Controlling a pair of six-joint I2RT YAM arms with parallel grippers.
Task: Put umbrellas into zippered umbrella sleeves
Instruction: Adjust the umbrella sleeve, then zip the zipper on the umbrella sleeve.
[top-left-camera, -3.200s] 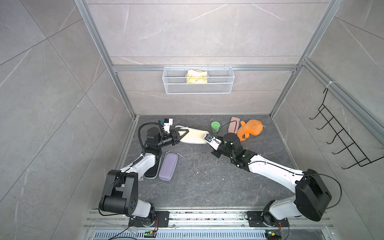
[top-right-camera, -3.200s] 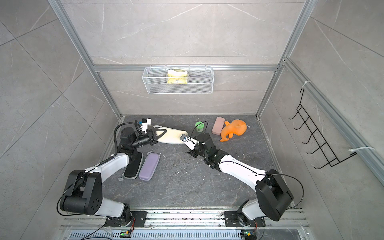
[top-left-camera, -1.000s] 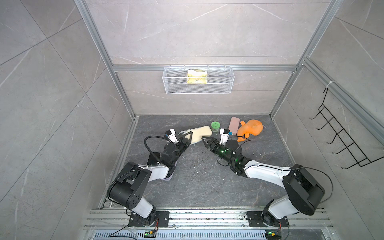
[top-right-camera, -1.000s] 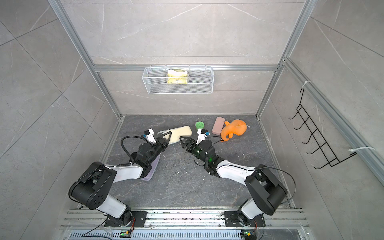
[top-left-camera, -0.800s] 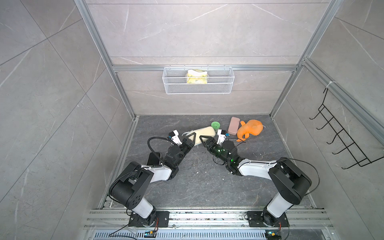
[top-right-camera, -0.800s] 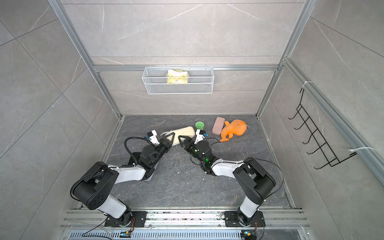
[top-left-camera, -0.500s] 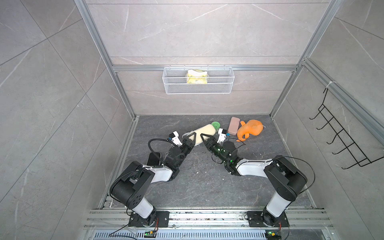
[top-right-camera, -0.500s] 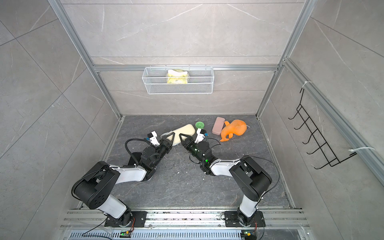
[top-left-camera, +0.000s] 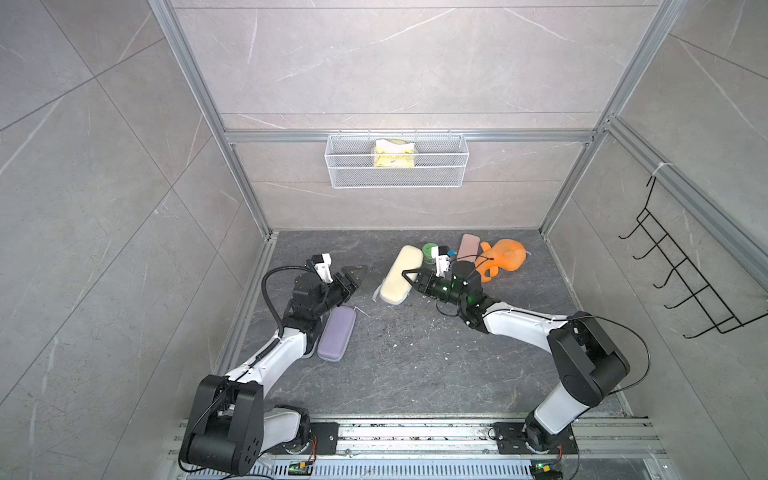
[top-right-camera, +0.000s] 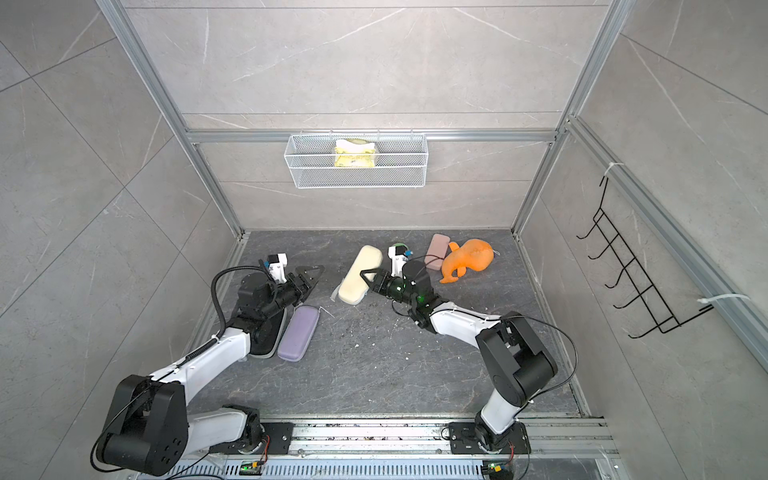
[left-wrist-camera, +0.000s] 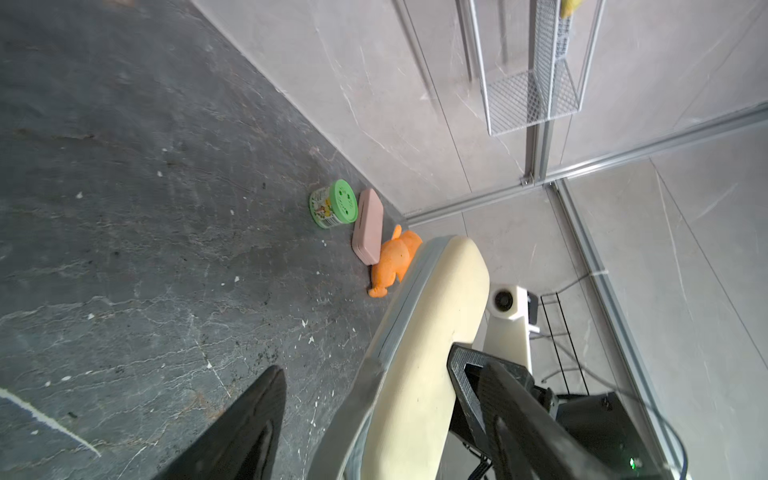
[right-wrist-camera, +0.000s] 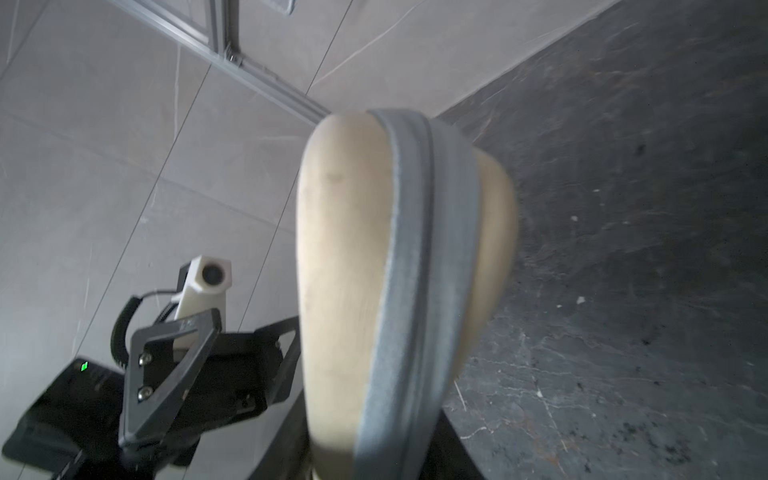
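Note:
The cream sleeve (top-left-camera: 398, 275) (top-right-camera: 358, 276) is held tilted on its edge over the back middle of the floor, its grey zip band (right-wrist-camera: 419, 266) facing the right wrist camera. My right gripper (top-left-camera: 409, 282) (right-wrist-camera: 374, 457) is shut on the middle of its right long side. My left gripper (top-left-camera: 356, 277) (top-right-camera: 314, 277) stands open just left of the sleeve, apart from it; in the left wrist view the cream sleeve (left-wrist-camera: 432, 345) shows between its spread fingers. The lilac sleeve (top-left-camera: 336, 332) lies shut beside the left arm. The black sleeve (top-right-camera: 266, 338) lies mostly under that arm. No umbrella shows.
A green tub (top-left-camera: 429, 250), a small pink case (top-left-camera: 469, 247) and an orange plush toy (top-left-camera: 505, 259) sit by the back wall, right behind the right gripper. A wire basket (top-left-camera: 397, 162) hangs on the back wall. A black hook rack (top-left-camera: 685, 286) hangs on the right wall.
The left gripper has opened, let go of the cream sleeve and drawn back to the left. The right gripper has shut on the sleeve, which now hangs from it alone.

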